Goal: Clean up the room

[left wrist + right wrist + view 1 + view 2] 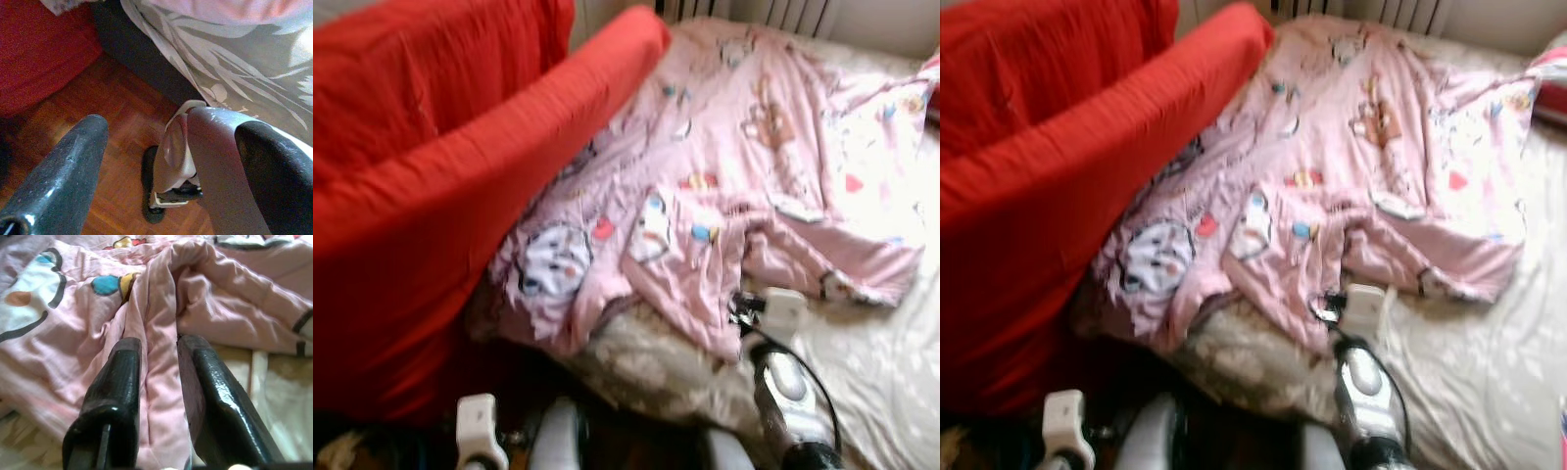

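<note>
Pink cartoon-print blanket [744, 166] lay rumpled across the bed [881, 362], beside the red sofa [431, 186]. Your right gripper [159, 350] reached forward, fingers pinched on a blanket fold. Left gripper [146, 142] hung over the parquet floor [112, 127], fingers apart.

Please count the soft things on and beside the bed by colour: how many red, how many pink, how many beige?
Red: 1, the cushion
Pink: 1, the blanket, a fold of it between the jaws of the right gripper
Beige: 1, the sheet
Total: 3
</note>
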{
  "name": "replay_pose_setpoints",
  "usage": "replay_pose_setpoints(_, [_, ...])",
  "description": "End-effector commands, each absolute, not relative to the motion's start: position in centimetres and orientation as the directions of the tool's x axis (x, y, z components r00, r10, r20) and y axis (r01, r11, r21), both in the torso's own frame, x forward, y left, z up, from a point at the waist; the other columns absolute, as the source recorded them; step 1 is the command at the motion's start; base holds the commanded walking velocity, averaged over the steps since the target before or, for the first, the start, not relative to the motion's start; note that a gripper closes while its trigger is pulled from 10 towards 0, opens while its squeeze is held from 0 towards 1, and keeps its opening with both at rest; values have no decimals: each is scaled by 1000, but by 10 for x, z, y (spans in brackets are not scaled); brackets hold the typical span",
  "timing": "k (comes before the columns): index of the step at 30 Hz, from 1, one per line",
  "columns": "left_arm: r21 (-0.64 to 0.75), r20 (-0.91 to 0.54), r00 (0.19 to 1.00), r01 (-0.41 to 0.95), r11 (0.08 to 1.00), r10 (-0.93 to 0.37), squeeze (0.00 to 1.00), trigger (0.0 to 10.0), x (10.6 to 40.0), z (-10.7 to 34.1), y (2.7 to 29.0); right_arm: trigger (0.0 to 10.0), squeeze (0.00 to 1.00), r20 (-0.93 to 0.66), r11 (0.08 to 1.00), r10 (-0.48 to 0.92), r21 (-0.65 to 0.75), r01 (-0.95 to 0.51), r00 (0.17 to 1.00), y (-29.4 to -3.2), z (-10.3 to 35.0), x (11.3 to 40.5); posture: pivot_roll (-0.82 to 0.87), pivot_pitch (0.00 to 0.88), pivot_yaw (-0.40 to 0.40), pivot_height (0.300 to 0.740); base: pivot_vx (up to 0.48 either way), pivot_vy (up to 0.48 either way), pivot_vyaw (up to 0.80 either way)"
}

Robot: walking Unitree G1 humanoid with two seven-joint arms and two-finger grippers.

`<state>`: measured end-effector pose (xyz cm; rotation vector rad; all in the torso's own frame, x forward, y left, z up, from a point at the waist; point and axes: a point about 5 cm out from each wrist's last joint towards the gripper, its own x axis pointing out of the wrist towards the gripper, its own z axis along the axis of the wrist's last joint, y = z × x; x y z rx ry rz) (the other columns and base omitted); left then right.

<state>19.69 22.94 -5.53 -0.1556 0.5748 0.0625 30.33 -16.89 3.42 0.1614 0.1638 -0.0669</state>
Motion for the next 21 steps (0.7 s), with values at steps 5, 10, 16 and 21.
replay_pose_setpoints(5, [-111, -561, 827, -103, 989, 23, 0, 10000, 190, -58, 235, 10000, 0, -245, 990, -10, 133, 43, 970, -161, 24, 303, 119, 239, -13, 632, 0, 0, 0])
replay_pose_setpoints(10, [-118, -551, 835, -96, 988, 16, 0, 10000, 190, -57, 234, 10000, 0, -241, 989, 2, 142, 33, 971, -160, 27, 307, 128, 255, -13, 632, 0, 0, 0])
replay_pose_setpoints(16, [-116, -544, 839, -90, 989, 12, 0, 10000, 187, -57, 235, 10000, 0, -205, 989, 4, 145, 26, 979, -156, 38, 318, 133, 280, -9, 632, 0, 0, 0])
replay_pose_setpoints(21, [-113, -544, 839, -83, 990, 8, 0, 10000, 184, -58, 235, 10000, 0, -209, 990, 16, 138, 13, 978, -154, 39, 319, 133, 295, -7, 598, 0, 0, 0])
